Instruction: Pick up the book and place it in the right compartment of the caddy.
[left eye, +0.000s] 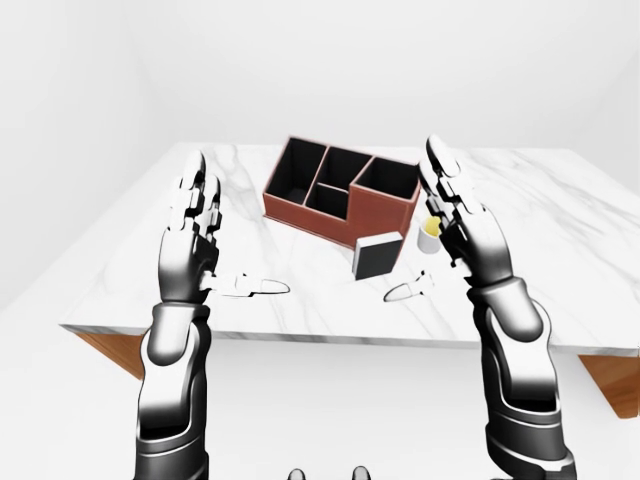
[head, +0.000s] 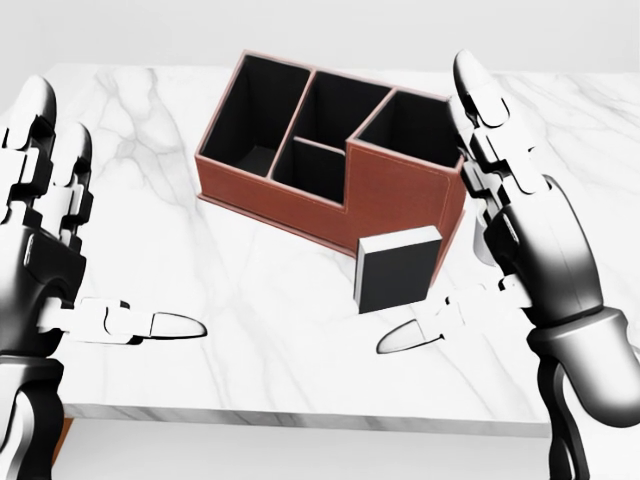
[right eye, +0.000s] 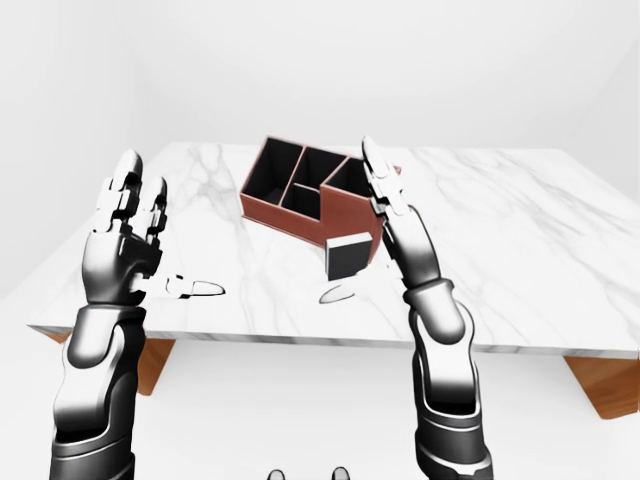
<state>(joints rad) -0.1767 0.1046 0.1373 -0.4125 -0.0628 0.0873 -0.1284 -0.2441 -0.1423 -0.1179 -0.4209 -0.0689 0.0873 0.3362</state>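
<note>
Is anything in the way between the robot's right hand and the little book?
Nothing visible. The book stands against the caddy wall, and the open right hand is just beside it on the head view's right, with only bare table between.

A white marble table (left eye: 560, 230) on wooden legs carries a brown caddy (head: 400, 195) with black compartments, a small dark book (head: 396, 270) standing upright against the caddy's near wall, and a yellow cup (left eye: 429, 236) just to its right.

Bright, even, sharp, nearly shadowless
</note>
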